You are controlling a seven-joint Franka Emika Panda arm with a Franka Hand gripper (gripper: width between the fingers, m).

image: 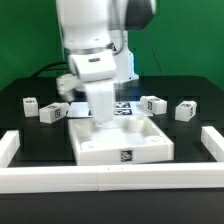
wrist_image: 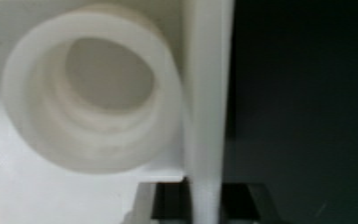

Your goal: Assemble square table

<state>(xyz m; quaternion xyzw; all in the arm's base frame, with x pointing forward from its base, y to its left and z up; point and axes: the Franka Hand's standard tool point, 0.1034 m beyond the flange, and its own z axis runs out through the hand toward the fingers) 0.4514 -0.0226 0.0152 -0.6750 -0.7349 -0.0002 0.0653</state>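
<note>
Wrist view: the hand [wrist_image: 206, 200] is clenched on the thin edge wall of the white slab [image: 145, 135], beside a round corner socket [wrist_image: 91, 90].

The arm [image: 95, 40] is cut off at the exterior view's top edge. Its white body hides the fingertips of the gripper [image: 101, 118], part of the far wall of the square slab [image: 145, 135], and part of the marker board [image: 126, 108]. The tag patterns on the four legs [image: 185, 109] and on the slab's front are too small to read. The wrist view is blurred throughout. There the slab's wall runs past the frame, and the dark fingers [wrist_image: 165, 205] are cropped to stubs.
</note>
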